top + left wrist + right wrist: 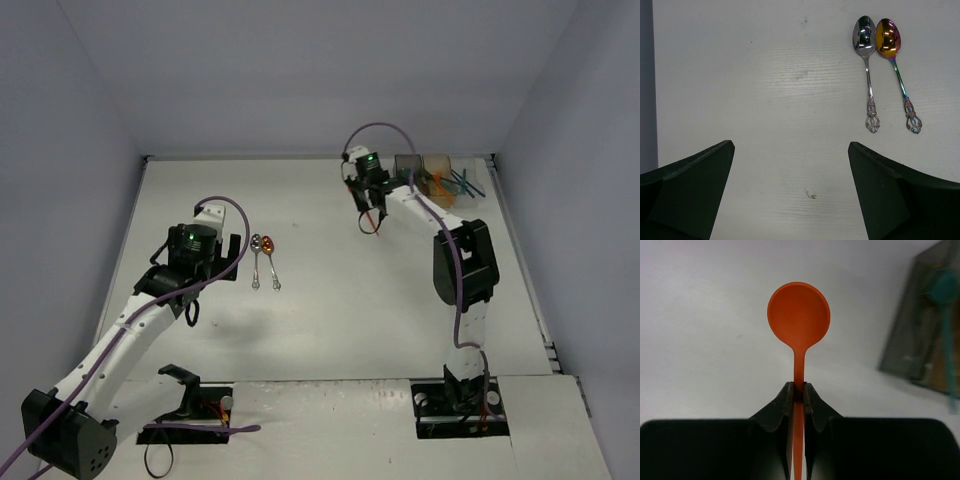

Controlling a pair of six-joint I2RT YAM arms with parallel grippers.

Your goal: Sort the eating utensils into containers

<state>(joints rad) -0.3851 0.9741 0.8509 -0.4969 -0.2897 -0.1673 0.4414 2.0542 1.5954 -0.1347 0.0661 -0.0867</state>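
Note:
My right gripper point(798, 389) is shut on the handle of an orange spoon point(798, 315), bowl pointing away, held above the table; in the top view the right gripper point(368, 212) is left of the containers point(425, 170). The dark grey bin point(920, 335) holds a teal utensil point(945, 295). Orange and teal utensils stick out of the bins point(455, 185). A silver spoon point(865, 60) and a gold spoon point(892, 55) lie side by side on the table, also in the top view point(265, 258). My left gripper point(790, 175) is open and empty, just left of them.
White walls enclose the table on three sides. The table's right edge runs close beside the bins point(505, 215). A small dark speck point(811, 195) marks the table between my left fingers.

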